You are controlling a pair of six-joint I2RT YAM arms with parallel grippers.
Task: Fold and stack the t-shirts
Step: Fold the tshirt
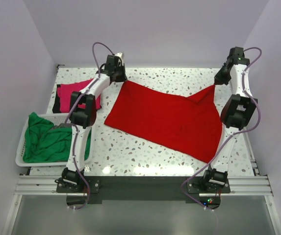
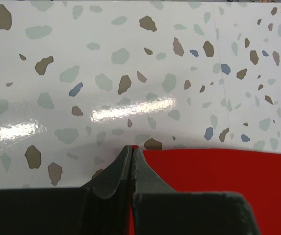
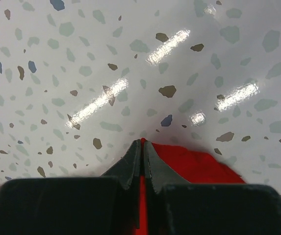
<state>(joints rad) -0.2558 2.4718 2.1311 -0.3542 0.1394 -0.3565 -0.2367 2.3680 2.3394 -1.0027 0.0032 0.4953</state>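
Pinching two far corners of one shirt, one per arm. The crumpled green cloth t-shirt (image 1: 52, 139) sits in the white slatted plastic basket (image 1: 19, 147), well left of the left fingers and nearer the bases. The magenta-pink cloth t-shirt (image 1: 76, 90) lies on the speckled white table (image 1: 130, 152), just left of those fingers.

Left gripper (image 2: 132, 148): fingers together, clamped on a thin corner of the large bright red cloth t-shirt (image 1: 165, 117). That shirt lies spread between the two pairs of fingers and runs back toward the bases.

Right gripper (image 3: 142, 143): fingers also pressed together on a red corner, with the cloth beside them raised into a peak.

Risks:
- Each pinch holds only a sliver of fabric, so a tug could slip a corner free.
- Uneven pull from the two arms would likely skew the fold.
- The dragged hem may bunch on the table.
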